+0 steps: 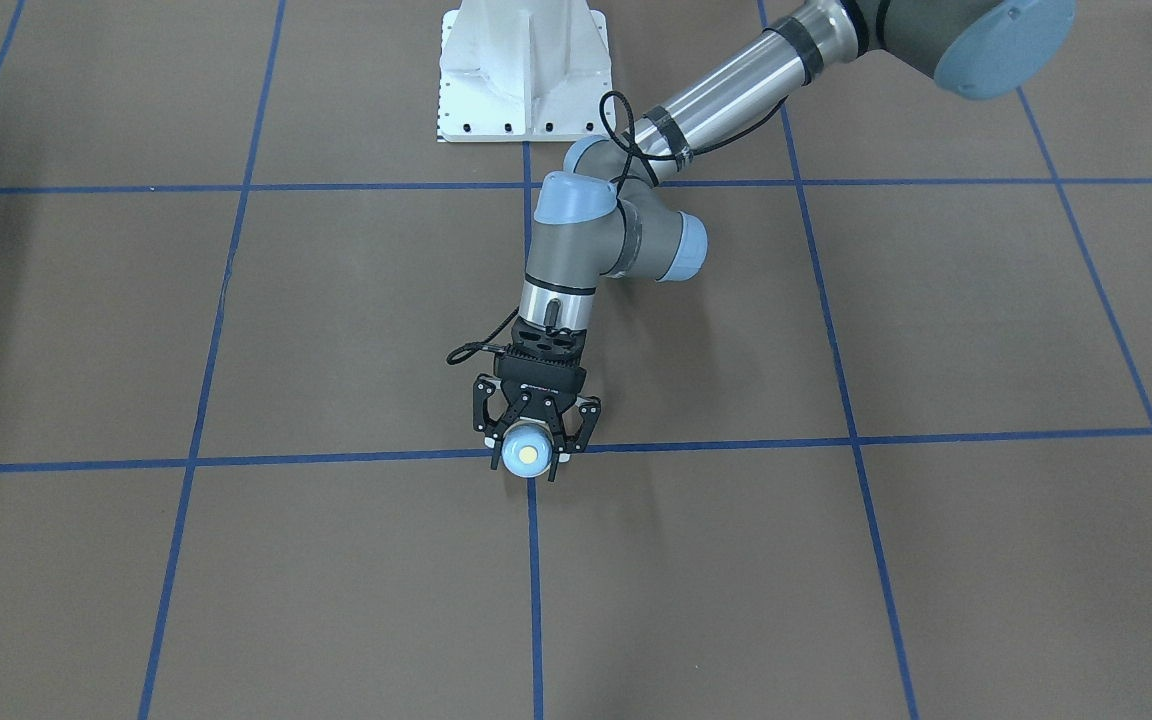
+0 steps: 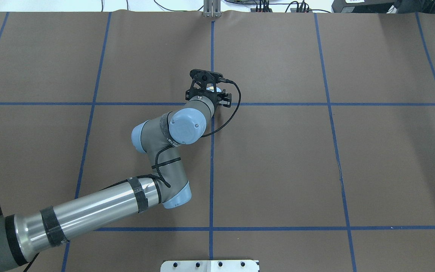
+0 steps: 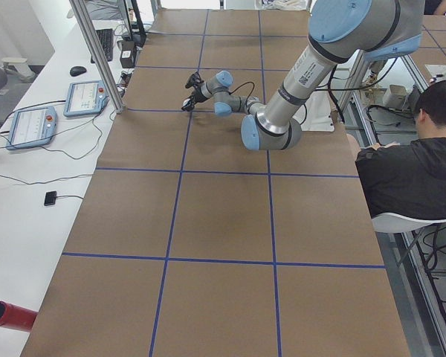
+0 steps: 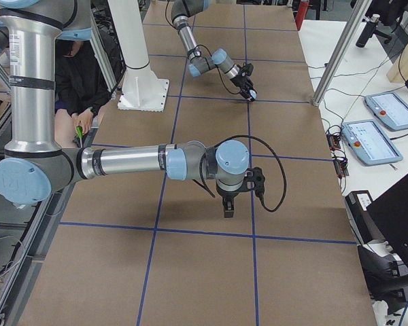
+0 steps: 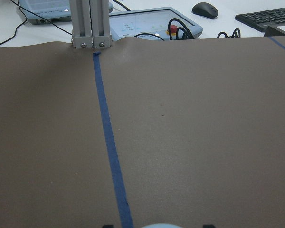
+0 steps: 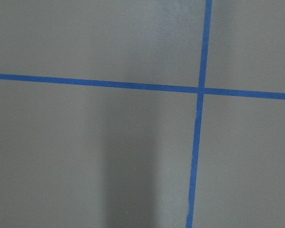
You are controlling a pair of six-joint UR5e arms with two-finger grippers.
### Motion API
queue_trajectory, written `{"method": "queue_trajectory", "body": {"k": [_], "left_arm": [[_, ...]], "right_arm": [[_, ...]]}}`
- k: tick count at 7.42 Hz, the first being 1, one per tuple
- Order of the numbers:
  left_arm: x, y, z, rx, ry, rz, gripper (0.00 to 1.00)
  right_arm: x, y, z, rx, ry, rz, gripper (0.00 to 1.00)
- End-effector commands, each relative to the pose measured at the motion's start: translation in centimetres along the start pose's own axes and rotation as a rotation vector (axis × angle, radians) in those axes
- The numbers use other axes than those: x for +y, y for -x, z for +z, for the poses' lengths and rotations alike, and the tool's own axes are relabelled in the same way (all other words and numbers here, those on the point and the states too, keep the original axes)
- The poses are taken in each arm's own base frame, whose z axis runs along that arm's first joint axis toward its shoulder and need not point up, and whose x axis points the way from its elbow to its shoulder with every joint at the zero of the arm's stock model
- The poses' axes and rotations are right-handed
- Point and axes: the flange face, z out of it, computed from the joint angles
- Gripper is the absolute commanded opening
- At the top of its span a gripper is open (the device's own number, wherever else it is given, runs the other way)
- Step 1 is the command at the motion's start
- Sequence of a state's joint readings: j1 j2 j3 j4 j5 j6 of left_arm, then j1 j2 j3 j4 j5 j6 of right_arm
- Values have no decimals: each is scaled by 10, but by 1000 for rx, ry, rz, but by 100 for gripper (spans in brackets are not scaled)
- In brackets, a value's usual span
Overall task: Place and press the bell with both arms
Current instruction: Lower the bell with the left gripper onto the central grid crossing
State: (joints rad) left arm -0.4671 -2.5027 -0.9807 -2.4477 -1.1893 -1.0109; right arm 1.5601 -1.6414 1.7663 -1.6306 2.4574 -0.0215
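The light-blue bell [image 1: 526, 452] with its cream button sits between the fingers of my left gripper [image 1: 526, 463], over a crossing of blue tape lines mid-table. The left gripper is shut on the bell. I cannot tell whether the bell touches the table. In the overhead view the left gripper hides most of the bell. Only the bell's top edge [image 5: 161, 226] shows in the left wrist view. My right gripper [image 4: 228, 209] points down above the table near the right end. It shows only in the exterior right view, so I cannot tell its state.
The white pedestal base [image 1: 524, 70] stands at the robot's side of the table. An aluminium post [image 5: 90, 23] and teach pendants [image 5: 152, 21] stand past the far edge. A seated person [image 3: 409, 160] is behind the robot. The right wrist view shows a tape crossing [image 6: 199, 90].
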Motion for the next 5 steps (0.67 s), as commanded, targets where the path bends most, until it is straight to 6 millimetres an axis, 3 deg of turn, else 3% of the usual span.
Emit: {"method": "queue_trajectory", "body": {"k": [1, 5], "left_arm": [[7, -6, -4, 0, -33, -2, 0], [18, -10, -6, -11, -49, 4, 0]], "right_arm": [[-1, 0, 0, 0, -1, -1, 100], [-1, 0, 0, 0, 0, 1, 100]]}}
